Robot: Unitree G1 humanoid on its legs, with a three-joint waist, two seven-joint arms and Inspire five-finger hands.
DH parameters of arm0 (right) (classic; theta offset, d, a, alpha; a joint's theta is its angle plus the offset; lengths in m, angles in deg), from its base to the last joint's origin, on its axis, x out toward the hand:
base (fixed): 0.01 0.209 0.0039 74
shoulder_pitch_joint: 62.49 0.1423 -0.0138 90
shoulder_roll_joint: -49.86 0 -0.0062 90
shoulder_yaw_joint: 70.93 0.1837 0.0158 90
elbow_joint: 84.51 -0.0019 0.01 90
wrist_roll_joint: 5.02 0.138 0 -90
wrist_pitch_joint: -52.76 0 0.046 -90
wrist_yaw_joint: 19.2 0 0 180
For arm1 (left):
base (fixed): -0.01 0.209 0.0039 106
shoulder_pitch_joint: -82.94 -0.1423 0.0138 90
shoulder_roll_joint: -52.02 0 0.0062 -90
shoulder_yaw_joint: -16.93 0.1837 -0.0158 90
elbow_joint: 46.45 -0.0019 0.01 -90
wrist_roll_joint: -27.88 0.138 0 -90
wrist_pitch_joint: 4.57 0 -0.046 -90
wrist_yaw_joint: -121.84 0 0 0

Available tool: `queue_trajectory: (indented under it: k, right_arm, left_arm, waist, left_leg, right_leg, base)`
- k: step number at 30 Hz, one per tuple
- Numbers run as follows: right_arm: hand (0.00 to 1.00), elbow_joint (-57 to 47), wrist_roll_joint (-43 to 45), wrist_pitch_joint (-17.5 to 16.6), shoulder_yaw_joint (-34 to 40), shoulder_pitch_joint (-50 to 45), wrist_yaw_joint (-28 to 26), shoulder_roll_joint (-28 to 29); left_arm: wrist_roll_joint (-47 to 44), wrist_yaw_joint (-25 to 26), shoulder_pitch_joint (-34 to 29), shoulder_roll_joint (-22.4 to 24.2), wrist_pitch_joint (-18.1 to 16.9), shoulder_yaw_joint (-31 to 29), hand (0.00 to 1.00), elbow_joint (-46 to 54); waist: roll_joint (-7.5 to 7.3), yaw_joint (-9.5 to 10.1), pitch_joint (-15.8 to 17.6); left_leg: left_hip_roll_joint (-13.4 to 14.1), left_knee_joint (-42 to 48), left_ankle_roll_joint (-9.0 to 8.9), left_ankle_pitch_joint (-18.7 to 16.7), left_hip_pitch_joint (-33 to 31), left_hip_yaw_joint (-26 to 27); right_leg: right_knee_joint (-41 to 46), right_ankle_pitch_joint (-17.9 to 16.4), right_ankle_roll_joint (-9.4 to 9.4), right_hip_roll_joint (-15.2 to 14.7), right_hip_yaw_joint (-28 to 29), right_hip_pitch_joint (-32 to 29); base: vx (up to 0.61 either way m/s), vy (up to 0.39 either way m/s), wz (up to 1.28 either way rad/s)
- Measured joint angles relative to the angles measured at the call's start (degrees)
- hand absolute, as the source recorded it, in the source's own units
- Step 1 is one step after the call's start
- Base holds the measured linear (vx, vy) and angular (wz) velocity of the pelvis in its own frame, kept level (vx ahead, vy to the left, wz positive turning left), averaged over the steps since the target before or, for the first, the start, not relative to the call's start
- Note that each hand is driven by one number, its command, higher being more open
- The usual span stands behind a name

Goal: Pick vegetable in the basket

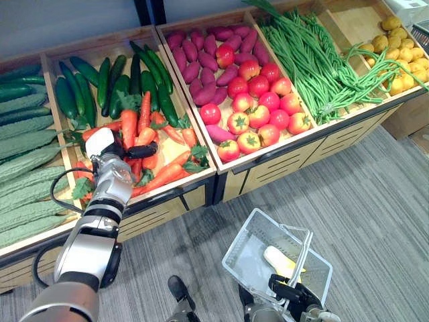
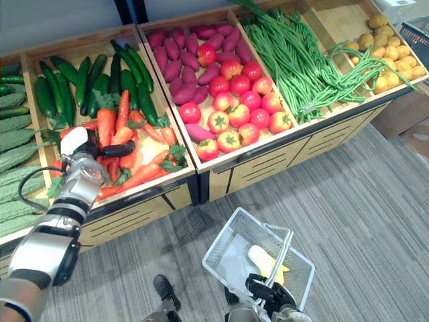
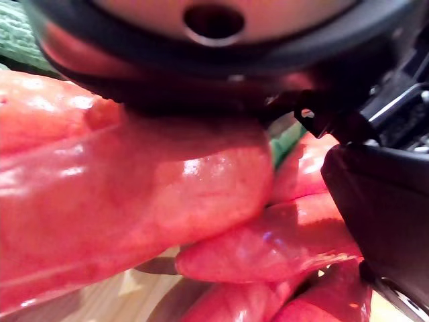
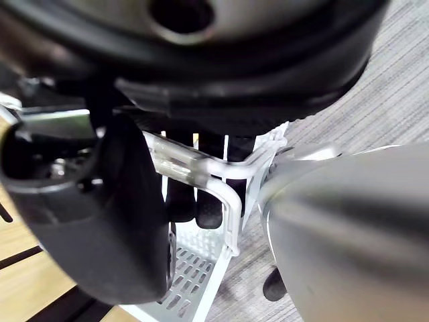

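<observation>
Orange carrots (image 1: 151, 171) with green tops lie piled in a wooden bin. My left hand (image 1: 115, 154) rests on the pile, one dark finger (image 1: 143, 150) stretched straight across the carrots. In the left wrist view a carrot (image 3: 134, 201) lies right against the palm, with the thumb (image 3: 382, 215) beside it and not wrapped round it. Down by the floor, my right hand (image 1: 295, 295) is shut on the wire handle (image 4: 201, 171) of a white mesh basket (image 1: 240, 241). A pale yellow vegetable (image 1: 278, 260) lies inside the basket.
Neighbouring bins hold bitter gourds (image 1: 20, 168), cucumbers (image 1: 107, 84), purple sweet potatoes (image 1: 201, 54), tomatoes (image 1: 261, 100), long green beans (image 1: 315, 60) and yellow potatoes (image 1: 402, 54). Grey carpet (image 1: 362, 201) runs along the front of the stand.
</observation>
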Motion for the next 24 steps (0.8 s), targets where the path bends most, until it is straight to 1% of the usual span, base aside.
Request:
queue_trajectory:
  k: [4,5,8,9,10,12,13,14,15,16,18,21,22,24]
  right_arm:
    - [0.00,1.63,-1.48,0.62,2.70,-0.34,-0.30,1.08]
    - [0.00,1.83,-2.00,0.60,4.09,-0.99,-0.40,1.58]
    - [0.00,3.84,-2.09,0.59,6.62,-2.25,-0.52,2.53]
    - [0.00,3.88,-2.09,0.62,6.96,-3.02,-0.51,2.61]
    - [0.00,4.16,-2.09,0.80,8.01,-3.82,-0.49,2.77]
    - [0.00,5.69,-2.25,0.90,9.13,-4.10,-0.35,3.43]
    - [0.00,6.18,-2.36,0.86,9.88,-4.98,-0.22,3.48]
    - [0.00,6.33,-2.41,0.87,10.70,-5.32,-0.21,3.65]
    - [0.00,7.52,-2.62,0.96,11.74,-5.16,-0.07,3.68]
    - [0.00,8.27,-3.39,1.06,12.83,-5.14,0.05,3.62]
    - [0.00,9.33,-4.33,1.12,13.95,-5.17,0.09,3.53]
    - [0.00,10.64,-4.66,0.97,15.51,-5.17,0.14,3.73]
    - [0.00,10.95,-4.83,0.98,15.79,-5.17,0.14,3.71]
    - [0.00,12.21,-5.64,0.85,17.02,-5.63,0.20,3.67]
  left_arm:
    - [-1.19,-1.02,-2.97,0.02,-0.10,0.45,0.00,3.81]
    - [-2.64,-1.49,-4.16,0.04,-0.01,0.51,0.00,6.24]
    - [-5.25,-1.63,-6.18,-0.20,0.06,0.51,0.00,12.70]
    - [-6.32,-1.63,-6.88,-0.28,0.04,0.53,0.00,14.92]
    - [-7.91,-1.83,-7.48,-0.63,0.01,0.63,0.00,17.39]
    - [-10.50,-2.20,-8.39,-2.11,0.02,0.68,0.00,20.35]
    - [-13.29,-2.46,-9.34,-2.63,0.03,0.70,0.00,23.14]
    - [-15.60,-2.83,-9.43,-2.86,0.01,0.70,0.00,24.45]
    - [-19.84,-3.94,-9.46,-3.61,0.01,0.64,0.00,26.37]
    - [-23.86,-5.31,-9.50,-4.18,0.14,0.61,0.00,26.64]
    - [-29.05,-6.99,-9.63,-4.49,0.71,0.48,0.00,26.62]
    - [-38.78,-10.21,-9.68,-4.79,0.84,0.39,0.00,26.62]
    - [-40.49,-10.90,-9.80,-4.79,1.02,0.39,0.00,26.62]
    - [-47.36,-13.27,-10.90,-4.80,1.28,0.27,0.00,26.59]
  waist:
    - [-0.02,-0.59,-1.02]
    - [0.09,-0.61,-1.33]
    - [0.25,-0.35,-3.94]
    - [0.60,-0.24,-4.86]
    - [0.92,-0.17,-5.74]
    - [1.22,-0.29,-6.90]
    - [2.02,-0.40,-8.81]
    - [2.24,-0.34,-9.41]
    - [2.59,-0.19,-10.00]
    - [3.18,-0.15,-10.46]
    - [3.89,-0.15,-11.04]
    - [4.32,-0.16,-11.39]
    - [4.39,-0.17,-11.43]
    - [4.33,-0.19,-11.74]
  left_leg:
    - [-0.63,0.33,-0.21,0.64,1.78,-0.76]
    - [-0.69,0.34,-0.31,0.71,2.46,-1.32]
    - [-0.73,0.35,-0.62,0.91,3.07,-2.86]
    - [-0.75,0.35,-0.64,0.92,3.35,-3.10]
    - [-0.79,0.35,-0.75,1.00,4.37,-3.39]
    - [-0.80,0.33,-1.15,1.26,6.02,-4.00]
    - [-0.54,0.23,-1.15,1.26,5.65,-4.59]
    - [-0.53,0.04,-1.15,1.26,5.57,-4.80]
    - [-0.52,0.04,-1.18,1.28,5.87,-4.99]
    - [-0.37,0.02,-1.45,1.51,6.47,-5.08]
    - [-0.07,-0.01,-1.61,1.74,7.22,-5.27]
    - [0.54,-0.05,-1.62,1.77,7.59,-6.23]
    - [0.67,-0.05,-1.59,1.84,7.60,-6.34]
    - [0.72,-0.05,-1.56,1.83,7.86,-6.52]
  right_leg:
    - [-0.19,-0.45,0.55,-0.65,-1.75,2.63]
    - [-0.19,-0.59,0.59,-0.67,-2.53,3.74]
    - [0.01,-1.20,0.39,-0.53,-3.77,5.08]
    - [0.06,-1.22,0.35,-0.37,-4.10,5.55]
    - [0.33,-1.60,-0.23,-0.33,-4.33,6.60]
    - [1.27,-2.32,-0.54,-0.22,-4.42,7.93]
    - [1.44,-2.55,-0.81,0.13,-4.57,7.74]
    - [1.55,-2.88,-0.94,0.16,-4.66,7.76]
    - [1.98,-3.59,-0.90,0.17,-4.74,7.98]
    - [2.07,-3.78,-1.03,0.33,-4.70,8.53]
    - [2.08,-3.90,-1.22,0.65,-4.65,9.24]
    - [1.98,-4.57,-1.48,1.21,-4.90,9.73]
    - [2.03,-4.57,-1.48,1.32,-4.96,9.71]
    - [1.82,-4.53,-1.36,1.32,-5.29,9.82]
  base:
    - [0.04,-0.003,0.24]
    - [0.02,-0.012,0.30]
    - [0.03,-0.023,0.26]
    - [0.03,-0.033,0.23]
    - [0.02,-0.028,0.16]
    - [-0.01,-0.053,0.11]
    - [-0.02,-0.062,0.13]
    - [-0.03,-0.054,0.15]
    - [-0.05,-0.054,0.09]
    - [-0.06,-0.055,0.03]
    - [-0.10,-0.052,-0.01]
    - [-0.12,-0.043,0.04]
    - [-0.18,-0.034,0.04]
    - [-0.14,-0.010,0.04]
